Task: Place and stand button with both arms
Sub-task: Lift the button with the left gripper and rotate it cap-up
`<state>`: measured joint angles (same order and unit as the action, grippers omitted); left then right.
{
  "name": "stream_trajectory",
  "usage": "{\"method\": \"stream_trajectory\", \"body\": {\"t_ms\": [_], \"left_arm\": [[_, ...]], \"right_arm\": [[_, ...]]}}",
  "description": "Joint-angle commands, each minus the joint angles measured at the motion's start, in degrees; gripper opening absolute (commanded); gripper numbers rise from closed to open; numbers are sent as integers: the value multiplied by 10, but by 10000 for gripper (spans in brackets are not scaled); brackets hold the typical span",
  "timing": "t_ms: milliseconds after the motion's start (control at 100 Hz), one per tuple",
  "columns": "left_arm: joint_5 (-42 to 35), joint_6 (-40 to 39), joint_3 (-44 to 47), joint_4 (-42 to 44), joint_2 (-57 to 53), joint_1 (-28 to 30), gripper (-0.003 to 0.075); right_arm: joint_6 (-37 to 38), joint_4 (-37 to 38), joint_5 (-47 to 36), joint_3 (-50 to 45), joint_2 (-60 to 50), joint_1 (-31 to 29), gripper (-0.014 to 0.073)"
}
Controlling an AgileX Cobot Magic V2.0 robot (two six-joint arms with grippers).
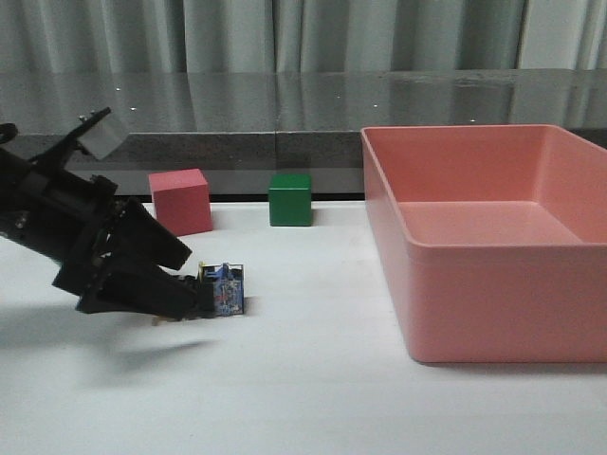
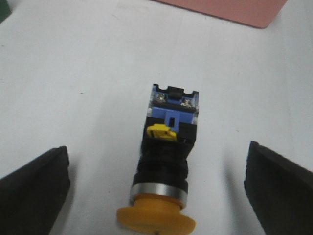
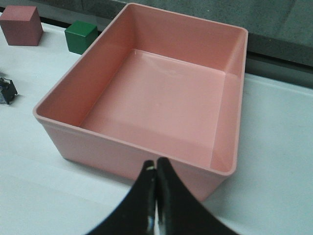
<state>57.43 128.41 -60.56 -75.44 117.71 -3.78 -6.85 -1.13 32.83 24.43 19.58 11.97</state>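
Front view: the left gripper (image 1: 194,294) reaches low to the button (image 1: 226,289), which lies toward the table's (image 1: 313,379) left edge. Left wrist view: fingers (image 2: 34,188) spread wide, button (image 2: 164,171) lying between, untouched. Right wrist view: right gripper (image 3: 156,169) closed on nothing, above the pink bin (image 3: 137,147).

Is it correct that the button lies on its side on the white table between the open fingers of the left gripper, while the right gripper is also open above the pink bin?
Not quite: the right gripper is shut, its fingertips pressed together in the right wrist view. The rest holds: the button lies on its side between the open fingers of the left gripper, on the table, and the right gripper is above the pink bin.
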Motion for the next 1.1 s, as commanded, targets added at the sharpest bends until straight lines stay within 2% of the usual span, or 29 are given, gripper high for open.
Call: {"method": "stream_trajectory", "body": {"t_ms": [0, 100, 200, 390, 480, 690, 750, 820, 950, 1090], "left_arm": [[15, 2, -12, -18, -18, -6, 677], [14, 2, -12, -11, -9, -6, 615], [14, 2, -12, 8, -1, -6, 498], [24, 2, -12, 31, -1, -6, 134], [39, 2, -12, 31, -1, -5, -15], [64, -6, -14, 32, -37, -5, -20], [55, -32, -15, 36, -65, -5, -20], [29, -76, -26, 79, -104, -8, -20], [-18, -230, -77, 264, -179, -38, -20], [-3, -427, -161, 517, -232, -101, -20]], "right_arm": [[-1, 4, -40, 15, 4, -3, -62], [-1, 4, -40, 15, 4, -3, -62], [-1, 4, -40, 15, 4, -3, -62], [-1, 4, -41, 15, 4, -3, -62], [-1, 4, -41, 15, 4, -3, -62], [-1, 4, -41, 15, 4, -3, -62], [-1, 4, -41, 15, 4, -3, -62], [-1, 4, -41, 15, 4, -3, -62], [-1, 4, -41, 15, 4, -3, -62], [-1, 4, -41, 15, 4, -3, -62]]}}
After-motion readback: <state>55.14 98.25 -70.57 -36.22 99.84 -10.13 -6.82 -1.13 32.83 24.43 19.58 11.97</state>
